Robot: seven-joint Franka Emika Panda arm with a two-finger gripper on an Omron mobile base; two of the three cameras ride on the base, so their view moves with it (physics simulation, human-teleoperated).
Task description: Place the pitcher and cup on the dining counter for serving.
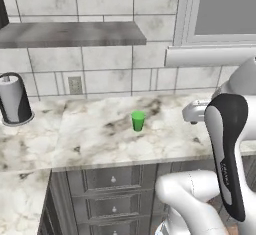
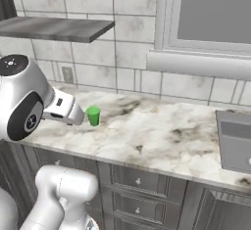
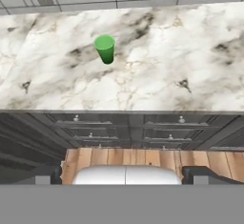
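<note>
Hand view looks down along the gripper (image 3: 126, 179), whose two dark fingertips (image 3: 47, 176) stand wide apart at the bottom edge with nothing between them. The green cup (image 3: 105, 48) stands upright on the marble wall counter (image 3: 157, 70), ahead of the gripper and a little to the left in this view, well apart from it; the counter's front edge and the dark drawers (image 3: 128, 127) lie between the two. The cup's long axis is vertical, open mouth up, so I judge a reach forward over the counter edge and then a sideways close around its tapered wall to be what the next move calls for. In the left base view the cup (image 1: 138, 120) sits near the middle of the counter, with the paper towel roll (image 1: 14, 99) far off to its left and the gripper to its right, neither close enough to hinder. A shelf (image 1: 70, 33) hangs on the tiled wall above, clear of the approach. In the right base view the cup (image 2: 93, 116) stands just beside the arm's wrist as seen from there, and the sink (image 2: 235, 143) lies far right. Nothing stands between gripper and cup.
</note>
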